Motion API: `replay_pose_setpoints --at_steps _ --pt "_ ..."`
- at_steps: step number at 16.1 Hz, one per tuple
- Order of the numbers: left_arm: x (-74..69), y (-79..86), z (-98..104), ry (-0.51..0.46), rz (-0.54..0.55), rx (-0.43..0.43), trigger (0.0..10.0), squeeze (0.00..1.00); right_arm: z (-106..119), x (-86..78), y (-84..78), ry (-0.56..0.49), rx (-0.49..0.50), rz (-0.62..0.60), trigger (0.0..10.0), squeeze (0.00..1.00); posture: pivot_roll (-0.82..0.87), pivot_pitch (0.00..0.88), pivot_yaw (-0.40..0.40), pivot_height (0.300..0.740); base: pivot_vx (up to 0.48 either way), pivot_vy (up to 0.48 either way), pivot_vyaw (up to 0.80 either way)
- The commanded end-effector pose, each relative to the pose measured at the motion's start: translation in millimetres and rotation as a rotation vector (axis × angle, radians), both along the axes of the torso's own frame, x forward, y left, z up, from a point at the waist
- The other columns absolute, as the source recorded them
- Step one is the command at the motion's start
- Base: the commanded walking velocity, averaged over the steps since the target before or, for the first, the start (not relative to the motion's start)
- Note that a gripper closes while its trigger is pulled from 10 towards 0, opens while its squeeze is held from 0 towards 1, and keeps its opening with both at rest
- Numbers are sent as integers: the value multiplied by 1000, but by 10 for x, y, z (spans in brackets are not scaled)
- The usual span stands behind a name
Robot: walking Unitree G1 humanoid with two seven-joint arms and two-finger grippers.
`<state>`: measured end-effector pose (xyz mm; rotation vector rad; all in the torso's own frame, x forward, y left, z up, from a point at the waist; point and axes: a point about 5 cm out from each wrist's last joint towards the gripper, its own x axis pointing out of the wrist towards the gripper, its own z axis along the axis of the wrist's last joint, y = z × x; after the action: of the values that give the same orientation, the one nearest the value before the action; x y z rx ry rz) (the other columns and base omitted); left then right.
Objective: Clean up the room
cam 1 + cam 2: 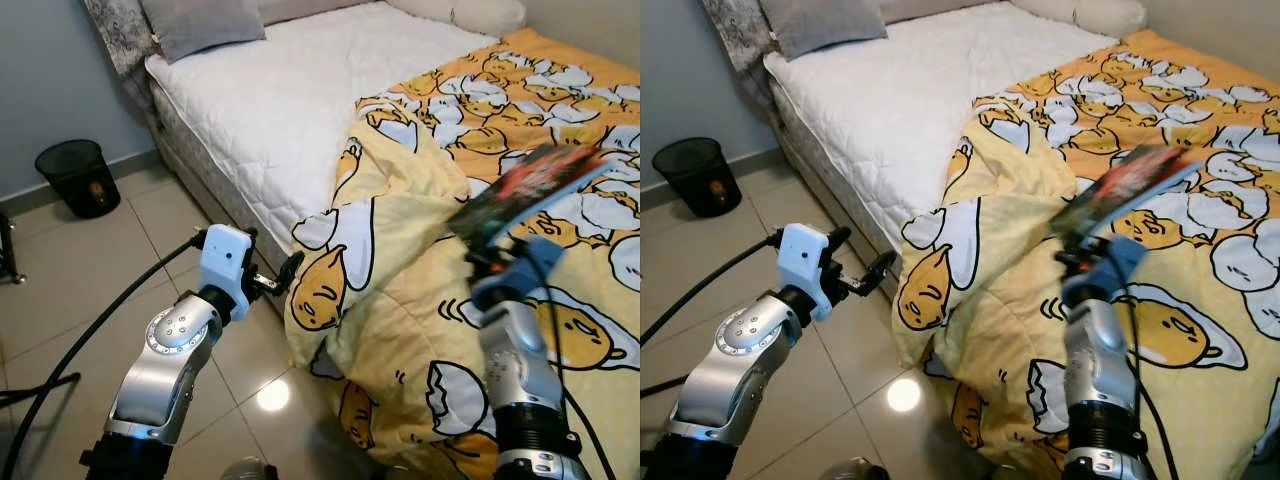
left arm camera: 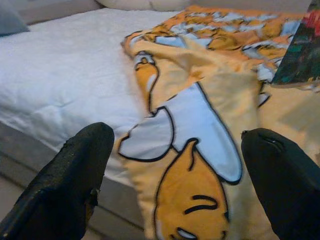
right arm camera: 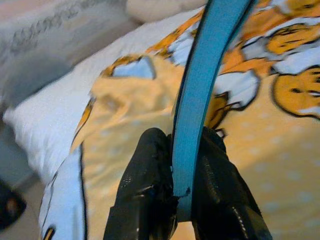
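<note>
Right gripper [image 3: 182, 165]: jaws closed on the lower edge of a thin book [image 1: 535, 190], held raised above the yellow duvet [image 1: 420, 300]. Left gripper [image 1: 275, 282]: jaws spread wide, holding nothing, poised beside the duvet's hanging corner at the side of the bed [image 1: 270, 110]. Progress, judged: early. The book is lifted but not put away; the duvet lies rumpled, half off the mattress. A black bin [image 1: 78, 176] stands on the floor by the wall, close to the bed.
</note>
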<state>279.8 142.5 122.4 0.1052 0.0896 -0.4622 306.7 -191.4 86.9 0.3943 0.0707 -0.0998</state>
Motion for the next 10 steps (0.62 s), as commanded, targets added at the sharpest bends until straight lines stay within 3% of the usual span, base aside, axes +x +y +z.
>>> replay_pose_setpoints --at_steps 1,2,3,4,8,10 --pt "39 38 0 -9 45 43 10000 192 164 25 83 -69 -19 53 10000 0 37 0 -38 740 0 0 0" --pt "56 51 1 -12 73 41 10000 188 182 8 112 -68 -25 72 10000 0 36 0 -37 740 0 0 0" --pt "73 57 2 -18 109 27 10000 184 196 -30 118 -51 -147 73 10000 0 35 0 -38 740 0 0 0" --pt "73 58 4 -30 121 36 10000 188 175 -44 106 -35 -176 62 10000 0 35 0 -38 740 0 0 -800" --pt "99 70 46 -49 156 36 10000 188 222 -50 98 -25 -95 34 10000 0 55 0 -49 740 0 0 -800" --pt "86 83 42 -33 160 14 10000 188 246 -74 149 -40 -110 28 10000 0 54 0 -47 740 0 0 -800"
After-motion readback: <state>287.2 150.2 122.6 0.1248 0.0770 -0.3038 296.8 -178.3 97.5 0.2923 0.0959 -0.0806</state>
